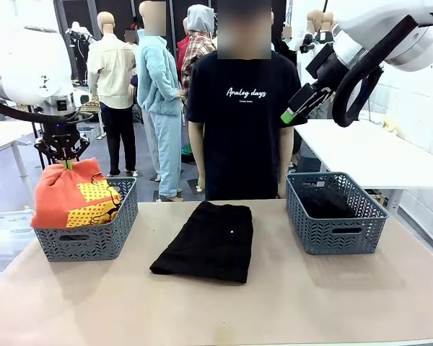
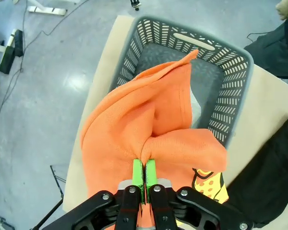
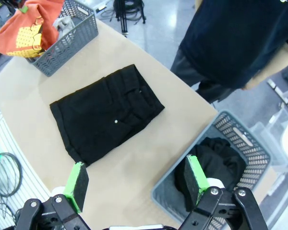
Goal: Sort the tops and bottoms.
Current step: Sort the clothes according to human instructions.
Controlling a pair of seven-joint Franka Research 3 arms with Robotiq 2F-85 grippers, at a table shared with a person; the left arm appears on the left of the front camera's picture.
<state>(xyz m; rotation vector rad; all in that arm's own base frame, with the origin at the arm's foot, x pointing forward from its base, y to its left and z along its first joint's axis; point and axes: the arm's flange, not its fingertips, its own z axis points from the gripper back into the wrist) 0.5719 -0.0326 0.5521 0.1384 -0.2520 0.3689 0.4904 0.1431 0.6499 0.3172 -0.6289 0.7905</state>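
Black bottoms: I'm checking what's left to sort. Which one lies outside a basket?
The black garment with the tiny white button, flat on the table; the other black garment sits inside the right-hand basket.

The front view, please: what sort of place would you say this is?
Likely a robotics lab rigged for clothes sorting: white robot arm, grey baskets on a table, folded black garment.

Robotics lab, white side table (image 1: 361, 151), black tripod (image 3: 126, 14) (bare grey floor (image 2: 38, 96))
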